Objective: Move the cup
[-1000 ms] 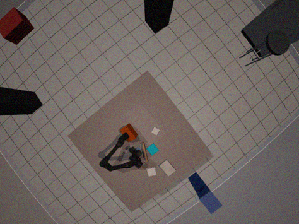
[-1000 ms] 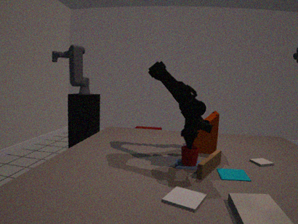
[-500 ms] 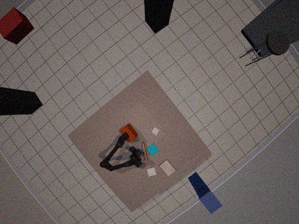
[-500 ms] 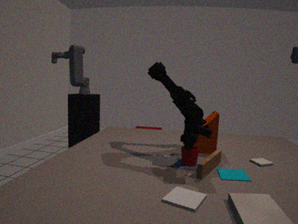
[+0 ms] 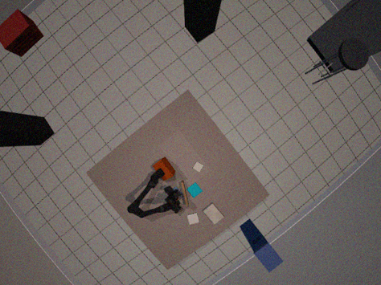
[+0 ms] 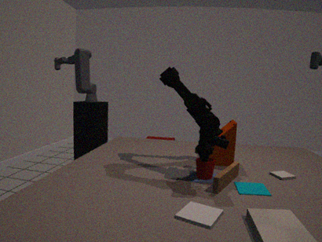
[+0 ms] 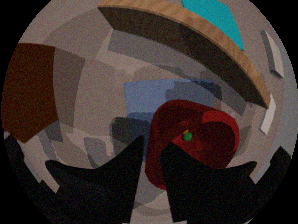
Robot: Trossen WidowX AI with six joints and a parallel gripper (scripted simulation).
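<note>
Now the claw is closing around the cup's rim, not yet firmly grasping it. Cup stands on the blue pad, beside the bar. Carrying to the cyan pad remains.

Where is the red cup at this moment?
The red cup stands on the blue pad, under the gripper, just left of the wooden bar in the exterior view; the teal pad lies beyond that bar.
</note>
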